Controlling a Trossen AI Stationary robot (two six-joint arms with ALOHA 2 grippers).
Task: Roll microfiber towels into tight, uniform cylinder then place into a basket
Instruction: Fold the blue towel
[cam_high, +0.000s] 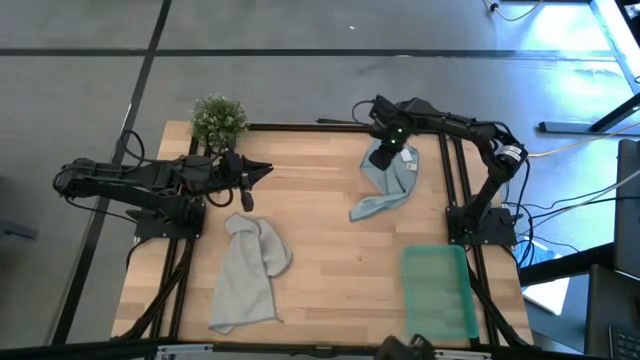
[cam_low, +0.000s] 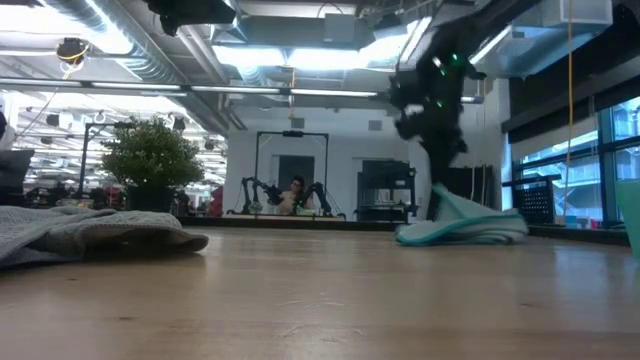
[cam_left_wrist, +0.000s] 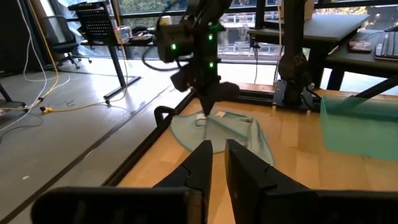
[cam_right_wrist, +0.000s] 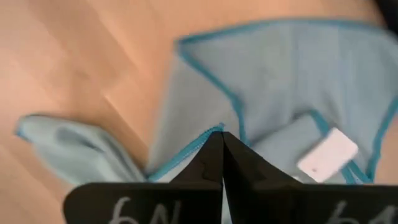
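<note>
A soft pale blue microfiber towel (cam_high: 387, 180) has a darker teal stitched edge and a small white label (cam_right_wrist: 326, 154). The floppy light grey microfiber towel (cam_high: 248, 270) is plain. The shallow translucent green plastic basket (cam_high: 438, 290) sits on a light wooden table (cam_high: 330, 260) framed in black. The small bushy plant (cam_high: 217, 117) is green, and both arms are dark.

basket (cam_left_wrist: 357, 124) cut off at edge, distant person (cam_low: 296, 195) too small

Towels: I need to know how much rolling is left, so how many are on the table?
2. The grey towel lies crumpled near the left gripper. The pale blue towel is pinched by the right gripper.
</note>
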